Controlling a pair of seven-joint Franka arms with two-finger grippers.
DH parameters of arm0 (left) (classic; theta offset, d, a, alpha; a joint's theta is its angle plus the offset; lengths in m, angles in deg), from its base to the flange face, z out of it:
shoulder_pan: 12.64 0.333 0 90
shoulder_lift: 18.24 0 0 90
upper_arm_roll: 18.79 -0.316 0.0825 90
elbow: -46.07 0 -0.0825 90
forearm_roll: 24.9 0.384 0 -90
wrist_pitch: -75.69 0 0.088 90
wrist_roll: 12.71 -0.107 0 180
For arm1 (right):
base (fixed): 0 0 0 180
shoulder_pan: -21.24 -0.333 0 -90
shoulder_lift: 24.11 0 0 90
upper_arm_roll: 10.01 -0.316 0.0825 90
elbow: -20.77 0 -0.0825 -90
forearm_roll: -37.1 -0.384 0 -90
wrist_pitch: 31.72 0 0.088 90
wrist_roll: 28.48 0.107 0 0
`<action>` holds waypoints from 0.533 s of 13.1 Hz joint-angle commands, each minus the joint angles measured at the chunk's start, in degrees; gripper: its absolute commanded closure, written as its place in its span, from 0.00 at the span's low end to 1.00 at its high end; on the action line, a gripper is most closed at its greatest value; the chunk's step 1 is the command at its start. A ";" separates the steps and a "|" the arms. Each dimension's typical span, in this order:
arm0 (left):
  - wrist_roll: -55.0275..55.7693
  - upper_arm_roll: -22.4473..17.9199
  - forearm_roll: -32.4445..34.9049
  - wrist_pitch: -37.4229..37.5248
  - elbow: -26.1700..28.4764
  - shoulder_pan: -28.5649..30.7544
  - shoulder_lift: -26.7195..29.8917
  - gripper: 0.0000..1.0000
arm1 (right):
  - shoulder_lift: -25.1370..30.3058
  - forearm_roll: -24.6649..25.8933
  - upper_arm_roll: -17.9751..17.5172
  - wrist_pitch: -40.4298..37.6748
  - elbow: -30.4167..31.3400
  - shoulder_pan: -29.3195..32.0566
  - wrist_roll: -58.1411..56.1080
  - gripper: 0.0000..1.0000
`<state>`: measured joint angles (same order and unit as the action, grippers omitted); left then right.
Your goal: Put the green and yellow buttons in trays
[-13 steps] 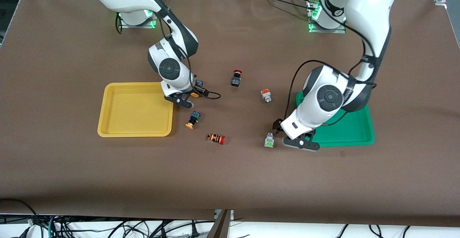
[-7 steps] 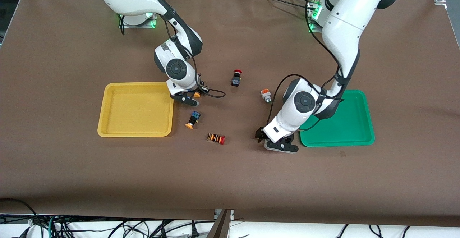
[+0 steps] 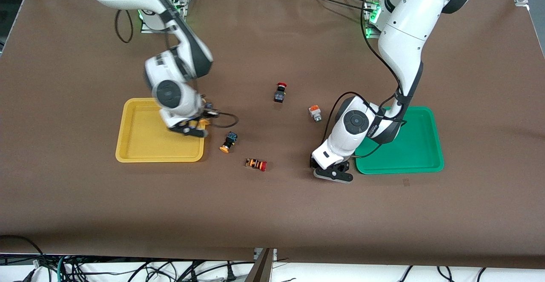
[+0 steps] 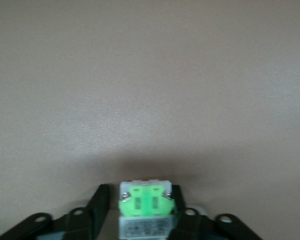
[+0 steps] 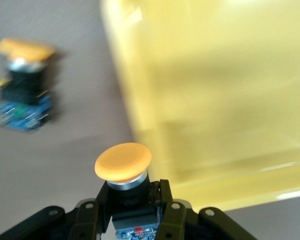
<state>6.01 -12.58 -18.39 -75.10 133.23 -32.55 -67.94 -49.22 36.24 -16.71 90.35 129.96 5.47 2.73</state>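
My right gripper (image 3: 196,125) is shut on a black button with a yellow-orange cap (image 5: 123,162) and holds it over the edge of the yellow tray (image 3: 144,148) that faces the table's middle. The tray fills much of the right wrist view (image 5: 215,100). A second black button with a yellow-orange cap (image 3: 228,141) lies on the table beside that tray and shows in the right wrist view (image 5: 24,82). My left gripper (image 3: 330,170) is low on the table beside the green tray (image 3: 408,150). Its fingers (image 4: 102,200) are closing around the white-grey, green-faced button (image 4: 145,202). A silvery button with an orange cap (image 3: 315,113) lies mid-table.
A black switch with a red mushroom cap (image 3: 279,92) stands mid-table, farther from the front camera. An orange-and-black striped switch with a red cap (image 3: 256,164) lies between the two trays, nearer the front camera. A black cable (image 3: 223,122) loops from the right wrist.
My right gripper has carried the yellow-capped button from the table to over the yellow tray's edge. My left gripper has moved away from the green tray and come down around the green-faced button.
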 commanded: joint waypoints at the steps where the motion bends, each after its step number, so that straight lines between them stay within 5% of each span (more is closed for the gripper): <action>1: 0.97 0.13 1.22 4.67 0.12 -0.56 3.89 1.00 | -0.28 -0.19 8.25 -0.87 0.93 0.22 -12.89 1.00; 6: -10.14 -1.63 1.31 36.21 -0.23 3.28 14.72 1.00 | -4.23 -0.54 15.23 0.10 1.81 1.36 -20.85 1.00; 7: -15.50 -1.28 1.31 37.30 0.81 6.17 14.81 1.00 | -4.67 -0.63 15.58 0.19 1.81 1.45 -20.85 0.84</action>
<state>-0.99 -14.27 -17.97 -40.86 131.14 -31.06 -54.54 -53.37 36.23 -1.59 89.85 131.25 7.03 -17.35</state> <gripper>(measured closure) 0.586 0.595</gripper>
